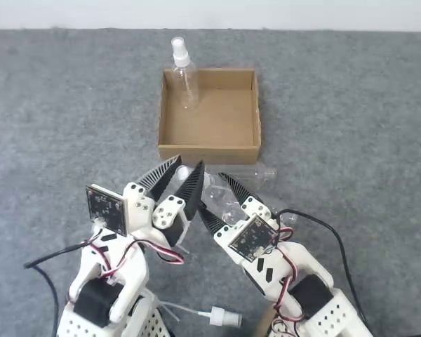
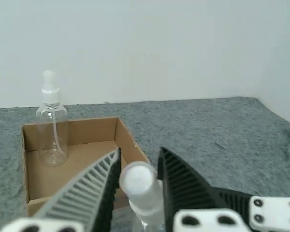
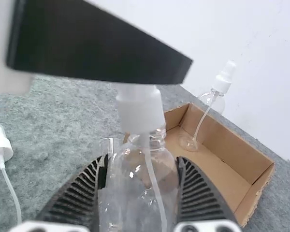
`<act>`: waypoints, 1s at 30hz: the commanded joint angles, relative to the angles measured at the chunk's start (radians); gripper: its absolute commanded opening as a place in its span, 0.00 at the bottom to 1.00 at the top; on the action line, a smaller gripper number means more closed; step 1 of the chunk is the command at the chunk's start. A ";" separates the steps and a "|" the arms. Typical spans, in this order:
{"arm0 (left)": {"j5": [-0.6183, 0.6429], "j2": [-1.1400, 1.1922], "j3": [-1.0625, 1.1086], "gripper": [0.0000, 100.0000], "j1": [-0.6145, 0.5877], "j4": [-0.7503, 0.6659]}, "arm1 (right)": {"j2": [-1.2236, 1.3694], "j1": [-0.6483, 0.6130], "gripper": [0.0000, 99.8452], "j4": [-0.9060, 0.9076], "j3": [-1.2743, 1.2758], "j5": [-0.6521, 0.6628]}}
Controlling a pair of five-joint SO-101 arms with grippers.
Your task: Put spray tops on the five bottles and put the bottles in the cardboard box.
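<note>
High view, worktop [image 1: 351, 105]: grey, carpet-like surface carrying all items listed.
Cardboard box [image 1: 209, 151]: open-topped and square, at the far middle of the worktop, beyond both arms.
Left pincer [image 1: 191, 167]: just before the box's near wall. In the left wrist view [image 2: 139, 159] its ribbed black fingers are closed narrowly on either side of the gripped spray top.
Right pincer [image 1: 210, 191]: beside the left one and slightly nearer the arm bases. In the right wrist view [image 3: 141, 162] it is closed around the body of the gripped bottle.
Gripped bottle [image 3: 135, 183]: clear, upright between the right pincer's fingers, just in front of the box and outside it.
Capped bottle [image 1: 186, 81]: clear with a white sprayer fitted, standing upright in the box's far left corner [image 2: 51, 125].
Lying bottle [image 1: 256, 173]: clear, on its side on the worktop just beside the box's near wall, next to the right pincer.
Gripped spray top [image 2: 137, 180]: white, seated on the gripped bottle's neck [image 3: 137, 108], its tube running down inside. Whether it is screwed tight cannot be told.
Loose spray top [image 1: 223, 317]: white with a thin tube, lying on the worktop between the two arm bases.
</note>
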 commanded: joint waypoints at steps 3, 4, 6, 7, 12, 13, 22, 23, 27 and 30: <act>-0.063 -0.017 -0.035 0.03 0.120 -0.002 | -0.018 -0.010 0.01 0.001 0.023 0.020; -0.077 -0.017 -0.025 0.03 0.137 -0.002 | -0.018 -0.010 0.01 0.001 0.023 0.020; -0.086 -0.015 -0.010 0.03 0.150 -0.025 | -0.018 -0.008 0.01 0.007 0.023 0.020; -0.087 -0.015 -0.004 0.03 0.147 -0.035 | -0.018 -0.008 0.01 0.016 0.023 0.020; -0.112 -0.015 0.002 0.03 0.147 -0.041 | -0.018 -0.010 0.01 0.021 0.023 0.020; -0.112 -0.015 0.002 0.03 0.147 -0.040 | -0.018 -0.010 0.01 0.021 0.021 0.020; -0.106 -0.017 -0.004 0.11 0.058 -0.037 | -0.018 -0.007 0.01 0.021 0.023 0.020; -0.106 -0.017 -0.010 0.12 0.048 -0.037 | -0.018 -0.007 0.01 0.021 0.023 0.020; -0.044 -0.017 -0.070 0.14 0.003 0.012 | -0.018 -0.005 0.01 0.021 0.023 0.020; 0.029 -0.017 -0.133 0.18 -0.041 0.080 | -0.018 -0.005 0.01 0.021 0.023 0.020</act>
